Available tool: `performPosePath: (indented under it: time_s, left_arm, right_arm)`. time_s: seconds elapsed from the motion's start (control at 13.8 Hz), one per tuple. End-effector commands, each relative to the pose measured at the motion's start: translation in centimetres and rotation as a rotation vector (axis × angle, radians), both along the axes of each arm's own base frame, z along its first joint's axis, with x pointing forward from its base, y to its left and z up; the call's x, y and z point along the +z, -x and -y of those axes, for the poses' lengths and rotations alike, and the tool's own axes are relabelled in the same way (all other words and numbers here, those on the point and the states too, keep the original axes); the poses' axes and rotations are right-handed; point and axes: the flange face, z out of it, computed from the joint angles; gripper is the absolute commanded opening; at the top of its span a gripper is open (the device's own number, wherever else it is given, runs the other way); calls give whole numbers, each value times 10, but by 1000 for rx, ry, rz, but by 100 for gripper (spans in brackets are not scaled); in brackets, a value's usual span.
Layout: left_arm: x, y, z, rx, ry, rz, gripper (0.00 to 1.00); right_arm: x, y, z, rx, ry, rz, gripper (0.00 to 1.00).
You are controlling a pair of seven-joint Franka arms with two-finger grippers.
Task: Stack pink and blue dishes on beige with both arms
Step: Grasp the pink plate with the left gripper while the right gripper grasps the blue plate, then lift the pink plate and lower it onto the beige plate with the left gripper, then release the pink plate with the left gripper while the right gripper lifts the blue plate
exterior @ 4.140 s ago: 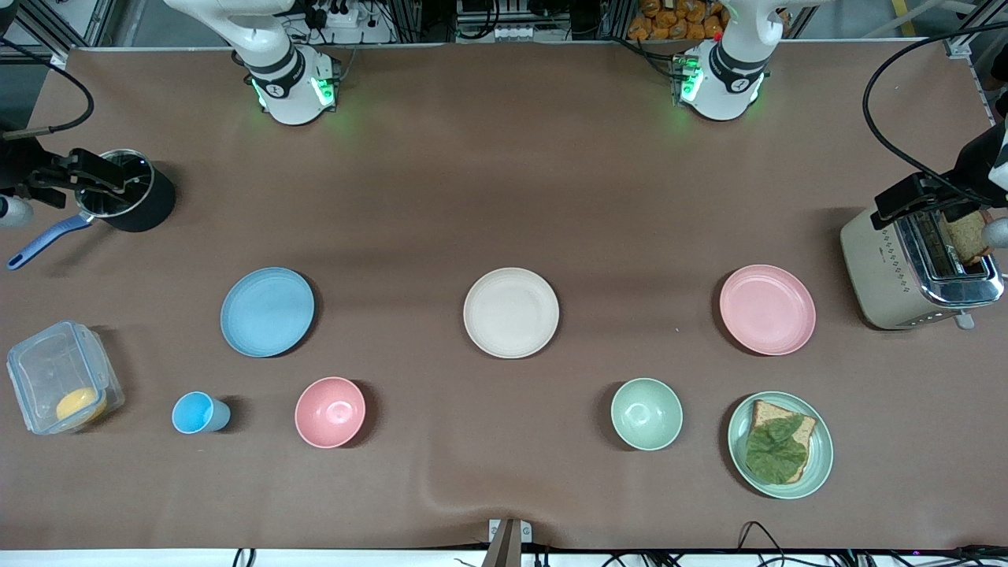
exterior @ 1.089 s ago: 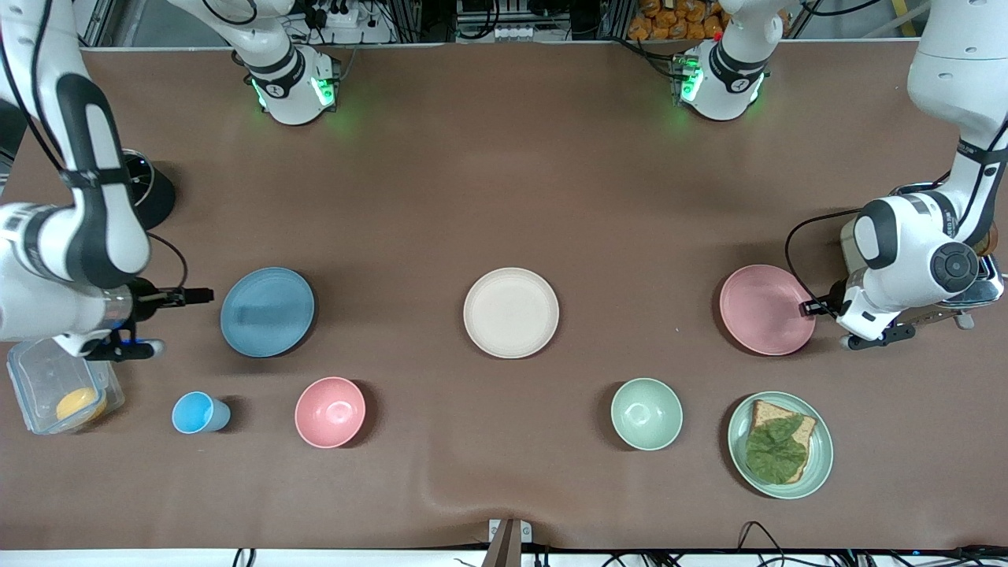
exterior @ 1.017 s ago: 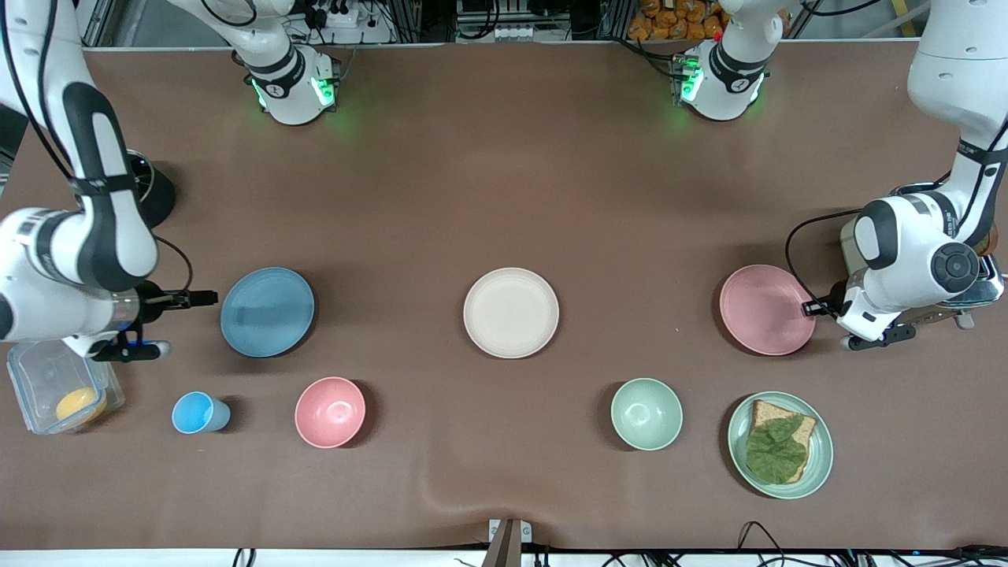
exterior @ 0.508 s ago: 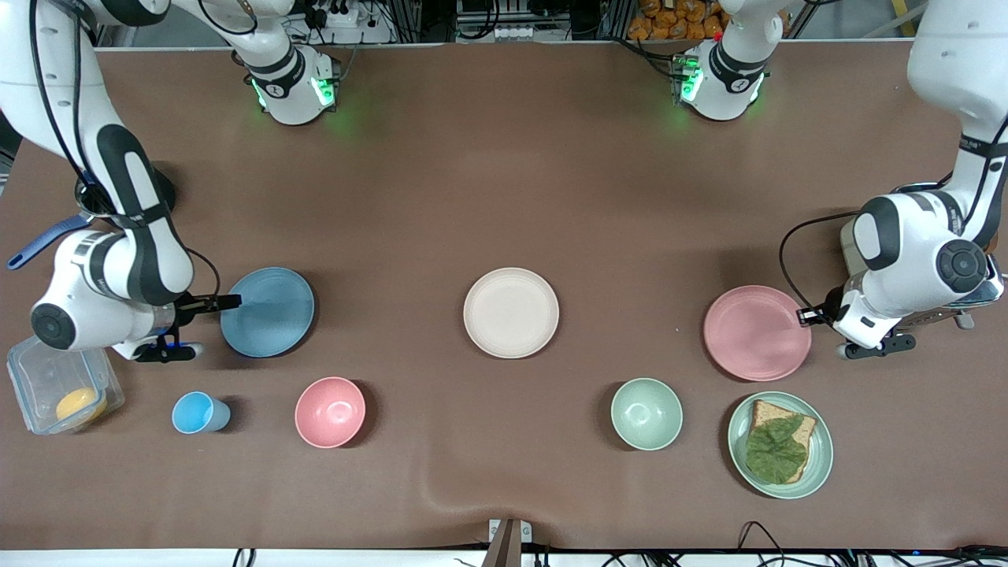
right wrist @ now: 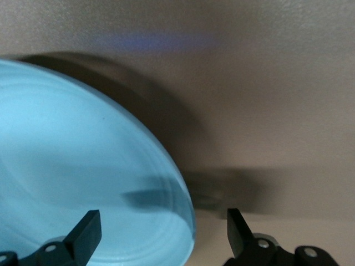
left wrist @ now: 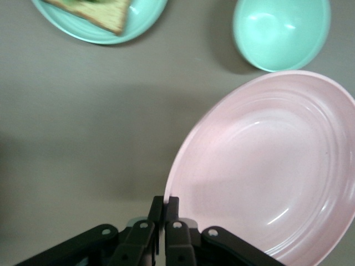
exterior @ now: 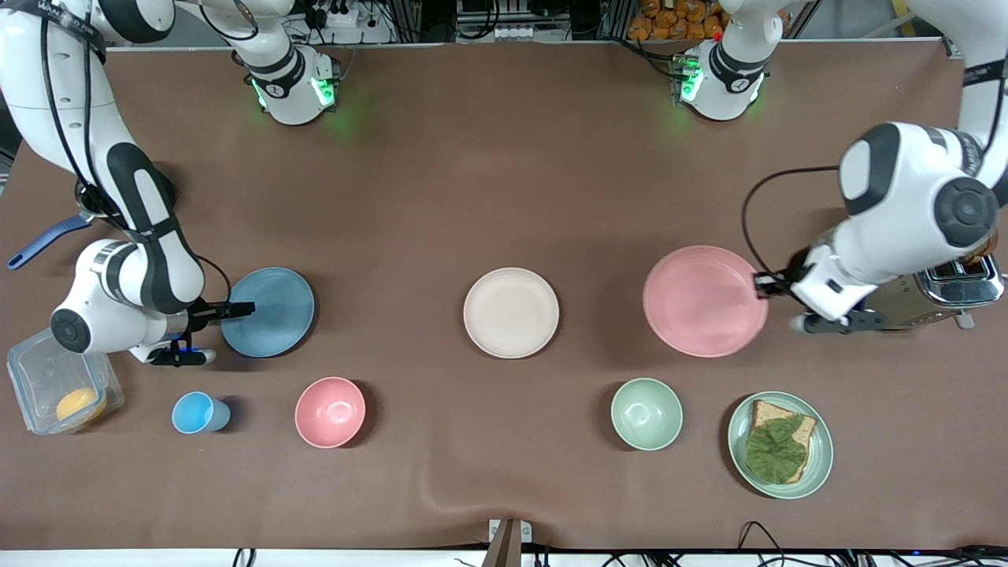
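Observation:
The pale pink plate [exterior: 703, 302] [left wrist: 266, 172] hangs tilted above the table between the beige plate [exterior: 511, 313] and the toaster. My left gripper [exterior: 765, 285] [left wrist: 171, 202] is shut on its rim at the toaster end. The light blue plate [exterior: 268, 312] [right wrist: 83, 166] lies flat on the table toward the right arm's end. My right gripper [exterior: 238, 309] [right wrist: 161, 227] is open at that plate's edge. One finger [right wrist: 89, 230] is over the plate and the other [right wrist: 236, 224] is outside the rim. The beige plate lies bare at the table's middle.
Nearer the front camera stand a blue cup [exterior: 199, 413], a pink bowl [exterior: 330, 412], a green bowl [exterior: 646, 413] [left wrist: 282, 30] and a green plate with toast [exterior: 780, 444] [left wrist: 105, 16]. A toaster [exterior: 937, 293] and a clear container [exterior: 59, 386] sit at the table's ends.
My left gripper has lifted the pink plate off the table and carried it toward the beige plate. My right gripper has slid forward until its fingers straddle the blue plate's rim.

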Motion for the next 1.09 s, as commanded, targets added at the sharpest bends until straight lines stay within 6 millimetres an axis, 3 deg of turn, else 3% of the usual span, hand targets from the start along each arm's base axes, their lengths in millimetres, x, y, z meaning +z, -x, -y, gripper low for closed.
performPosePath:
  time_s: [0.0,0.07,0.15,0.36,0.65,0.8,1.02]
  left_arm:
    - [-16,10,65,35,35,-61,0]
    - [-25,17,95,33,43,-61,0]
    - [-31,25,128,41,49,-50,0]
    - [-69,52,220,120,42,-30,0]
    - [-119,60,264,151,15,-1,0]
    - [-136,53,274,151,26,-13,0]
    - [-158,59,289,118,11,-14,0]
  right_arm:
    - [0,-1,4,-18,-19,9,62]
    - [0,-1,4,-10,-23,11,17]
    - [1,0,6,-12,-24,7,0]
    - [0,1,5,-8,-27,4,0]
    - [3,0,4,20,-35,10,0]
    - [7,-1,4,31,-40,14,0]
    - [14,0,1,36,-45,2,0]
